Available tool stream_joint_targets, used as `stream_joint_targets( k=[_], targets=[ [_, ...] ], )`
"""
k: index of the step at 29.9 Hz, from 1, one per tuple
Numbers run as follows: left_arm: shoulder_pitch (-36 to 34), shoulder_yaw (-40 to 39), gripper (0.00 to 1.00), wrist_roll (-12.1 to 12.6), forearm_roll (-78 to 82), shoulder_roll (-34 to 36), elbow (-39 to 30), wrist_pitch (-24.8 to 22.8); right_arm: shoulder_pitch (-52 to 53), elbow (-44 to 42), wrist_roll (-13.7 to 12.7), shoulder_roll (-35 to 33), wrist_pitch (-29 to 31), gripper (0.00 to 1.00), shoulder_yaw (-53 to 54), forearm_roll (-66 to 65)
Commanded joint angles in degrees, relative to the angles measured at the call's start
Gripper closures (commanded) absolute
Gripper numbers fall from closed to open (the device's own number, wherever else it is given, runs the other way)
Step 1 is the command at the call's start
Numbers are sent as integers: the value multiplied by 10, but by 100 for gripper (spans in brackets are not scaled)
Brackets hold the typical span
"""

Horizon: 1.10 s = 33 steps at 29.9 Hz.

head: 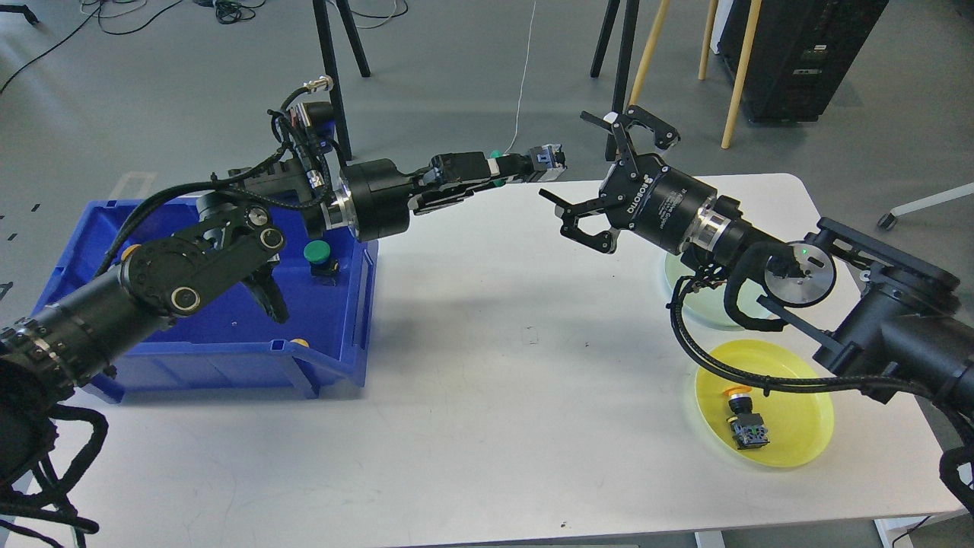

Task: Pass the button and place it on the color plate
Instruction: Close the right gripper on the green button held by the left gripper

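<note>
The left end effector (pixel 525 166) reaches out over the far edge of the smooth white surface (pixel 487 396), its fingers clamped on a green-capped button (pixel 542 160) with a boxy grey body. Facing it across a small gap, the right end effector (pixel 609 179) is spread wide, its angular black fingers holding nothing. Near the surface's right edge lies a glossy round yellow plate (pixel 791 434) holding a yellow-capped button (pixel 744 422) on its side; a pale green plate (pixel 696 301) sits just behind it, partly hidden by the arm. At left, a rigid blue plastic bin (pixel 228 335) holds another green button (pixel 319 255). The middle of the surface is bare between bin and plates.
</note>
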Motion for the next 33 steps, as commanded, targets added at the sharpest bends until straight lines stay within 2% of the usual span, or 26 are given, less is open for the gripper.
stream_joint_targets(
  k=[1, 3, 5, 7, 8, 11, 13, 14, 15, 28, 31, 32, 33],
  targets=[
    [0, 0, 97, 0, 0, 0, -1, -1, 8, -10, 1, 9, 0, 5, -1, -1],
    [1, 0, 97, 0, 0, -1, -1, -1, 13, -10, 1, 14, 0, 7, -2, -2],
    [0, 0, 97, 0, 0, -1, -1, -1, 16, -10, 1, 17, 0, 15, -2, -3],
    [0, 0, 97, 0, 0, 0, -1, -1, 16, -10, 1, 17, 0, 30, -3, -3],
    [0, 0, 97, 0, 0, 0, -1, 0, 16, -11, 1, 17, 0, 43, -3, -5],
    [1, 0, 97, 0, 1, 0, -3, -1, 17, -10, 1, 18, 0, 60, -17, -5],
    [4, 0, 97, 0, 1, 0, -3, 0, 20, -10, 1, 19, 0, 78, -28, -6],
    [4, 0, 97, 0, 1, 0, -4, -1, 21, -10, 1, 18, 0, 90, -31, -6],
    [4, 0, 97, 0, 1, 0, -4, 0, 24, -11, 1, 19, 0, 96, -33, -6],
    [5, 0, 96, 0, 1, 6, -5, -1, 24, -2, 1, 17, 0, 99, -35, -18],
    [4, -1, 83, 0, 0, 6, -6, -1, 20, 0, 1, 15, 0, 99, -35, -20],
    [4, -3, 70, 0, -1, 5, -6, -2, 19, 0, 1, 14, 0, 99, -35, -20],
    [4, -7, 61, 0, -1, 5, -6, -4, 19, 0, 1, 14, 0, 99, -34, -20]
  ],
)
